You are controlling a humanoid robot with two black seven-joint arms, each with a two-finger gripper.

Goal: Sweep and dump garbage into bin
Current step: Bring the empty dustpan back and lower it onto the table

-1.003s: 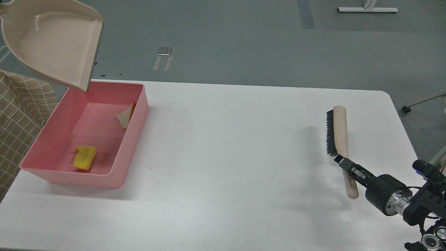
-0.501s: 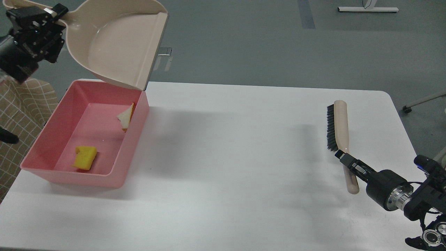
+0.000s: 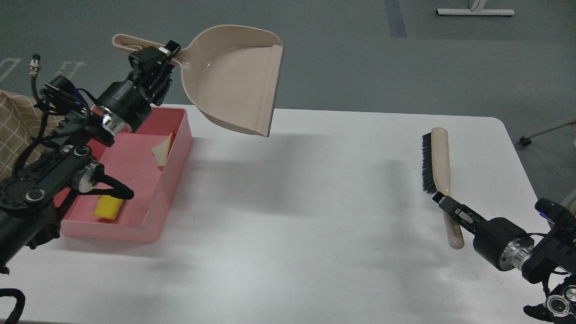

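Observation:
The pink bin stands at the table's left. The yellow sponge chunk lies in its near part, partly behind my left arm. The white bread slice leans on its right wall. My left gripper is shut on the handle of the beige dustpan, held in the air to the right of the bin, its pan empty. My right gripper is shut on the handle of the beige brush, whose black bristles face left, low over the table at the right.
The white table spreads between bin and brush. A checked cloth hangs off the left edge. The table's right edge and rounded far corner lie just beyond the brush.
My left arm has swung the dustpan right, from above the bin's far left to the right of the bin. The right gripper with the brush has barely moved.

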